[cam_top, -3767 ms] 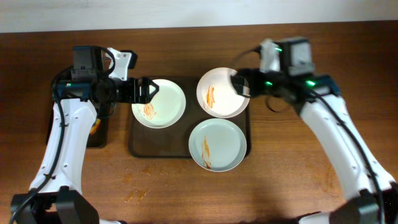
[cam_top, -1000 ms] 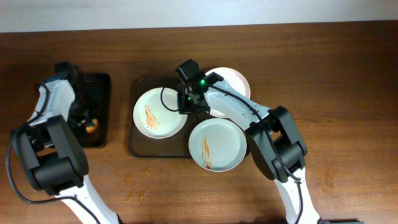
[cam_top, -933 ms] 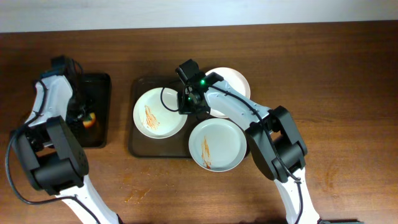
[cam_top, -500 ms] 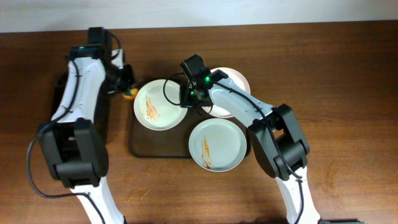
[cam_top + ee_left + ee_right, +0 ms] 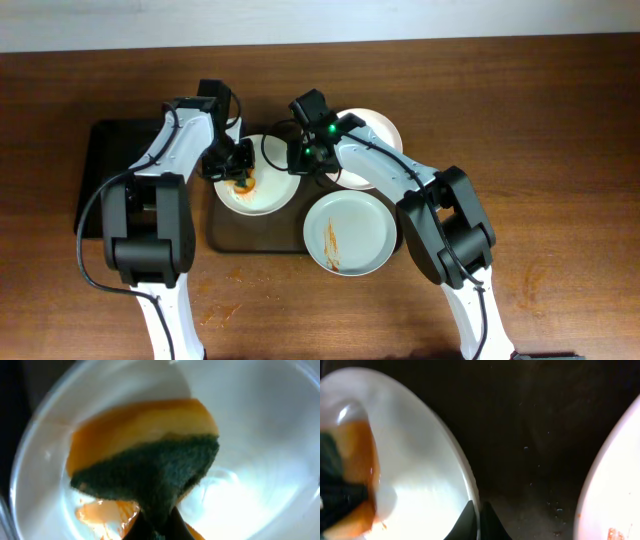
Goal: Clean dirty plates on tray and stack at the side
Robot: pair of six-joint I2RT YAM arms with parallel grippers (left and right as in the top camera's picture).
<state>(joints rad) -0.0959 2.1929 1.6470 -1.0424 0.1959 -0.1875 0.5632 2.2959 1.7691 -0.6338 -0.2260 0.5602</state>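
Three dirty plates lie on the dark tray (image 5: 222, 236): a left plate (image 5: 265, 195), a back right plate (image 5: 380, 132) and a front plate (image 5: 350, 232) with an orange streak. My left gripper (image 5: 238, 168) is shut on an orange sponge with a green scouring face (image 5: 150, 465), pressed into the left plate (image 5: 260, 435) over orange sauce (image 5: 100, 510). My right gripper (image 5: 299, 166) is shut on that plate's right rim (image 5: 475, 495), one finger inside and one outside. The sponge (image 5: 342, 487) shows at the left edge of the right wrist view.
A smaller black tray (image 5: 110, 170) lies left of the big tray. The back right plate's rim (image 5: 615, 495) sits close to my right gripper. Bare brown tabletop (image 5: 540, 150) spreads to the right and in front.
My left arm has swung from the black tray over to the left plate, carrying the sponge onto its sauce. My right gripper has closed on the plate's rim.
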